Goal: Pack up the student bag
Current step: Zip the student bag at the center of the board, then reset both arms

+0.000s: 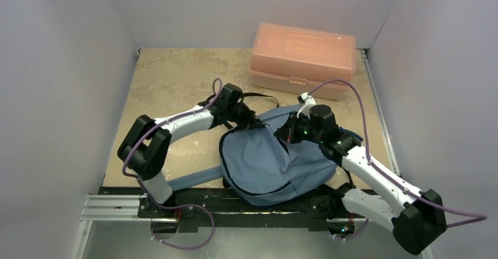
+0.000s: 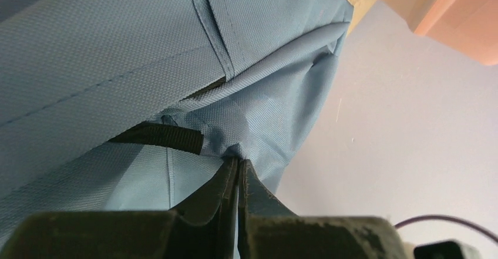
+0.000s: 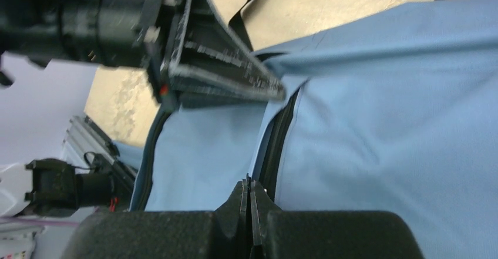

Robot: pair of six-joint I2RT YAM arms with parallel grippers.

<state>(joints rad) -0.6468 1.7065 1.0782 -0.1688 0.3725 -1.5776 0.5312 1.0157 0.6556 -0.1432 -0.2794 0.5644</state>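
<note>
Soft, even light falls from above; shadows are faint. Glare streaks the salmon-pink plastic box [image 1: 302, 59]. The right wrist view is blurred; the left shows the student bag [image 2: 117, 47] weave sharply.

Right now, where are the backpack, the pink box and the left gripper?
student bag [image 1: 264, 165], top view, middle of its blue front panel.
pink box [image 1: 302, 50], top view, on its lid.
left gripper [image 2: 238, 164], left wrist view, between its fingertips.

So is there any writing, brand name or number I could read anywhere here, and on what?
None can be read. The bag, the pink box, the left arm, the right arm and the table show no words, labels or numbers in any view.
</note>
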